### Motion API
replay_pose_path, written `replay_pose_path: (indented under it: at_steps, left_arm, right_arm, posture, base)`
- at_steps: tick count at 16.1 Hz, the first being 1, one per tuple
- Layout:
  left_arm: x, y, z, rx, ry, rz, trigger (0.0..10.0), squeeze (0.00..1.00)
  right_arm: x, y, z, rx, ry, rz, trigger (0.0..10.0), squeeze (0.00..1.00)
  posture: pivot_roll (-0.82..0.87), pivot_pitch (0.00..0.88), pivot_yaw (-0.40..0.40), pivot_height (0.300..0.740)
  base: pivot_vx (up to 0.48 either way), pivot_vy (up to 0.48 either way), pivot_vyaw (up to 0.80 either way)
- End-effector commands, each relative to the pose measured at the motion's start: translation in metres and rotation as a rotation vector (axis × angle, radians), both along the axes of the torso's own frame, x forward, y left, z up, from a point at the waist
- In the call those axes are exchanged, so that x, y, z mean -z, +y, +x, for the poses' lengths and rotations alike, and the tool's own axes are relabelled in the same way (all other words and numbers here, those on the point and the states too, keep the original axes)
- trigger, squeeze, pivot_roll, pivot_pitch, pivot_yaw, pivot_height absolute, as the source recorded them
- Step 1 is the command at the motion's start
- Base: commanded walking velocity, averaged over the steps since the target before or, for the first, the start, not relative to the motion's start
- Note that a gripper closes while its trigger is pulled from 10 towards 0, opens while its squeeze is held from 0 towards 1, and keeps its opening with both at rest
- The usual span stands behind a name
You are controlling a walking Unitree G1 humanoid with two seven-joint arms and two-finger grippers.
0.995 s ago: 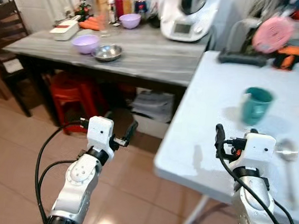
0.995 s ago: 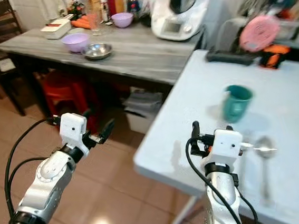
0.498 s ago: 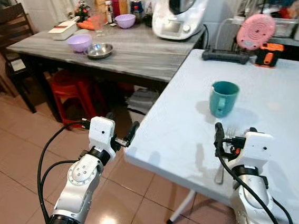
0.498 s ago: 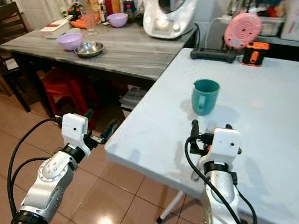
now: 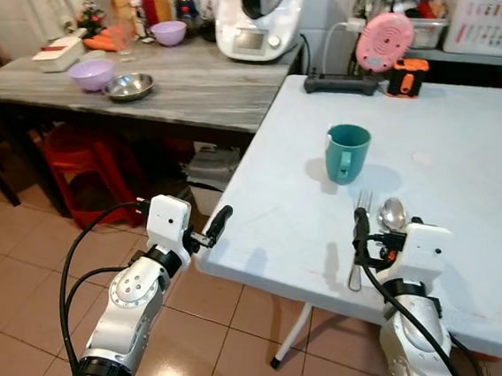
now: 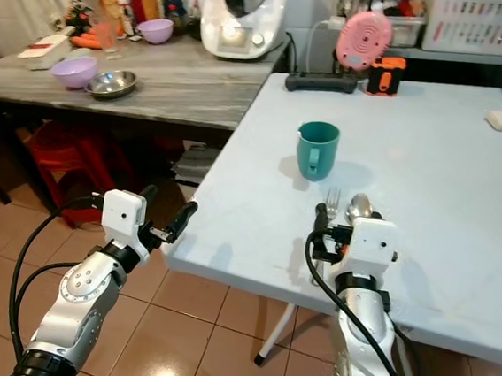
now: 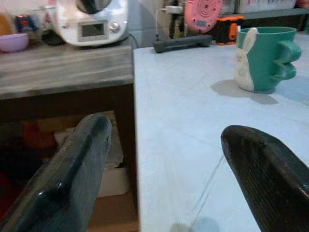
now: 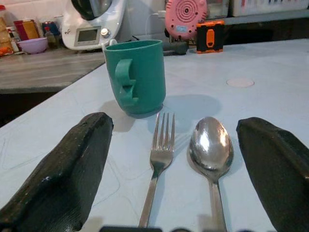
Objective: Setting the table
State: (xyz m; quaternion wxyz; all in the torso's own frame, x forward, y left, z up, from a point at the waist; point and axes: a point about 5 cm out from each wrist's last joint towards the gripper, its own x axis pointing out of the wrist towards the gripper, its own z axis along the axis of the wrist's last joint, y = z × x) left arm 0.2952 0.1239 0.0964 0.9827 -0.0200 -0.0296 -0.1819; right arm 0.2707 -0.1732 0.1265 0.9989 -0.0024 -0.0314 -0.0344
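**Both jaws released at the white desk, fork and spoon laid out by the cup**

Going left to right, we see a grey desk (image 5: 199, 85) carrying a purple bowl (image 5: 92, 73), a metal bowl (image 5: 129, 86) just beside it, a second purple bowl (image 5: 168, 32) farther back, and a white kitchen machine (image 5: 254, 15).

Our left gripper (image 7: 164, 169) hangs just off the near left corner of the white desk (image 5: 467, 164), jaws released and holding nothing; the left wrist view shows a wide gap between the fingers (image 7: 72, 169).

On the white desk a green cup (image 5: 347, 153) stands upright, handle facing us. Just in front of it lie a fork (image 8: 159, 159) and a spoon (image 8: 211, 150) side by side, fork on the left, apart, handles toward us.

Our right gripper (image 8: 178, 174) sits low over the handles, jaws released, one finger either side of fork and spoon, gripping neither.

At the back edge we see a black bar (image 5: 341, 84), a pink round gadget (image 5: 384, 42), and an orange device (image 5: 408, 76). A white basket (image 5: 498, 23) stands far right.
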Motion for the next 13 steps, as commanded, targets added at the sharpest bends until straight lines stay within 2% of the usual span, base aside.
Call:
replay_pose_path:
  at_steps: [1, 5, 7, 11, 13]
  left_arm:
    - [0.001, 0.004, 0.0, -0.001, 0.008, 0.011, 10.0, 0.0]
    - [0.002, 0.002, 0.0, 0.023, 0.015, 0.011, 10.0, 0.0]
    - [0.003, 0.0, 0.0, 0.035, 0.023, 0.013, 10.0, 0.0]
    - [0.008, -0.009, -0.005, 0.159, 0.065, -0.008, 10.0, 0.0]
    - [0.01, -0.013, -0.011, 0.276, 0.064, 0.008, 10.0, 0.0]
  right_arm:
    - [0.0, 0.003, 0.001, -0.005, 0.005, 0.007, 10.0, 0.0]
    - [0.002, 0.006, 0.002, -0.012, 0.015, 0.012, 10.0, 0.0]
    - [0.004, 0.006, 0.003, -0.011, 0.027, 0.014, 10.0, 0.0]
    - [0.01, 0.005, 0.008, -0.003, 0.088, -0.001, 10.0, 0.0]
    - [0.017, 0.003, 0.01, 0.013, 0.142, -0.021, 10.0, 0.0]
  posture:
    - [-0.09, 0.0, 0.149, 0.74]
    - [-0.09, 0.0, 0.148, 0.74]
    - [-0.09, 0.0, 0.152, 0.74]
    - [-0.09, 0.0, 0.155, 0.74]
    - [-0.09, 0.0, 0.152, 0.74]
  base:
    - [0.0, 0.0, -0.8]
    - [0.0, 0.0, -0.56]
    - [0.0, 0.0, 0.0]
    - [0.0, 0.0, 0.0]
    - [0.0, 0.0, 0.0]
